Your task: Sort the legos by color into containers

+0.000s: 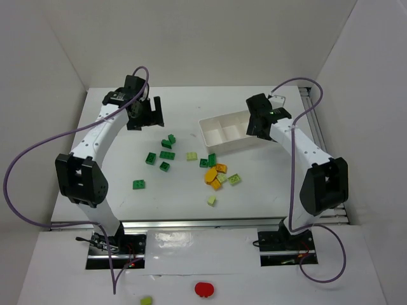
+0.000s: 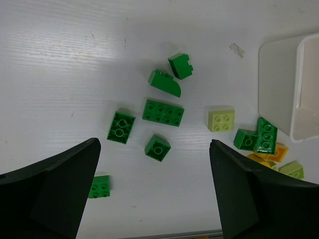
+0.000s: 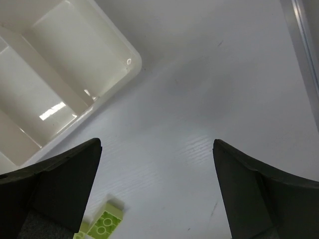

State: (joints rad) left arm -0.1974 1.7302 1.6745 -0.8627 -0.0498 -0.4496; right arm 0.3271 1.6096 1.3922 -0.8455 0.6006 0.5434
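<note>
Legos lie loose mid-table. Several dark green ones (image 1: 167, 155) sit left of centre, and the left wrist view shows a long one (image 2: 163, 112) and a small square one (image 2: 157, 148). Pale yellow-green bricks (image 1: 191, 155) and orange ones (image 1: 216, 178) lie nearer the containers, a white three-compartment tray (image 1: 210, 130) whose compartments look empty. My left gripper (image 1: 146, 121) (image 2: 154, 142) hangs open above the table, behind the green cluster. My right gripper (image 1: 259, 130) (image 3: 157, 142) is open over the tray's right end (image 3: 132, 64), holding nothing. A pale brick (image 3: 105, 222) shows below it.
A metal rail (image 3: 301, 50) runs along the table's right side. White walls close in the back and sides. In front of the arm bases lie a red round object (image 1: 203, 290) and a stray yellow-green brick (image 1: 146, 300).
</note>
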